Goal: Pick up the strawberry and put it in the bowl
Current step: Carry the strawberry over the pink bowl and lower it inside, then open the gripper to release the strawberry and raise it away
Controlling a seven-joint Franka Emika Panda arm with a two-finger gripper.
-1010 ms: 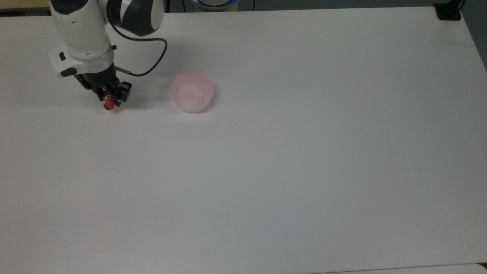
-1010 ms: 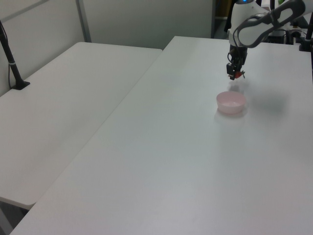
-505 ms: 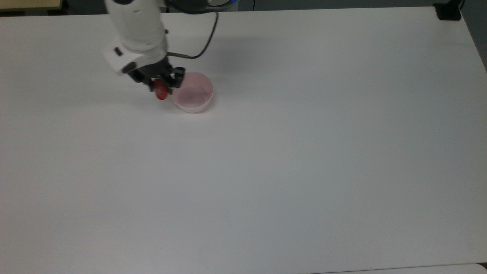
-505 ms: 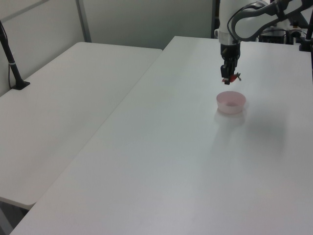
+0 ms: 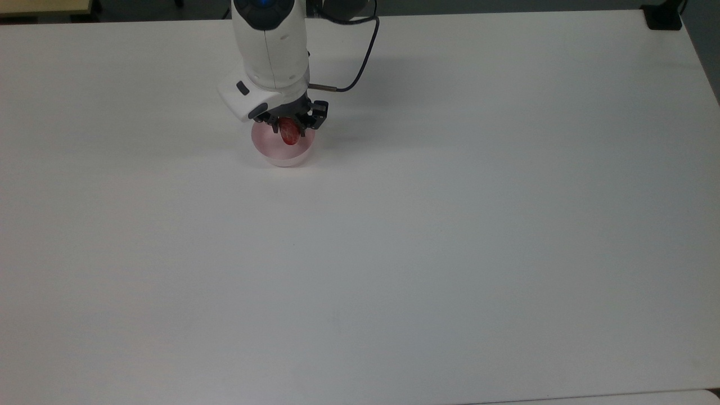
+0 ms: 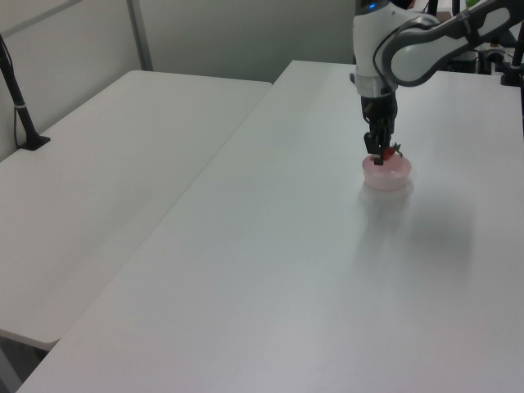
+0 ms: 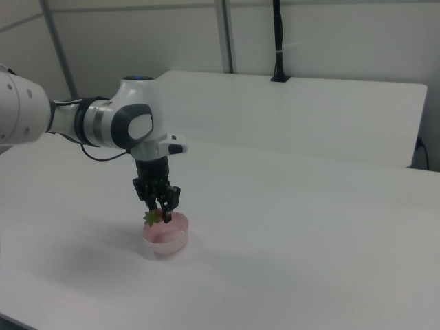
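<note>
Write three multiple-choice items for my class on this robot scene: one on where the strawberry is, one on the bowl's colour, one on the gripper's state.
1. Where is the strawberry?
A. Over the bowl
B. Lying on the table far from the bowl
C. On the neighbouring table

2. What colour is the bowl?
A. Blue
B. Pale pink
C. Black

3. What is the gripper doing?
A. Hanging open with nothing in it
B. Shut on the strawberry
C. Gripping the bowl's rim

Key: 1 A, the top view shows the fruit above the bowl's opening. 2 B, its walls are pale pink. 3 B, the fruit sits between the fingers in the top view.
</note>
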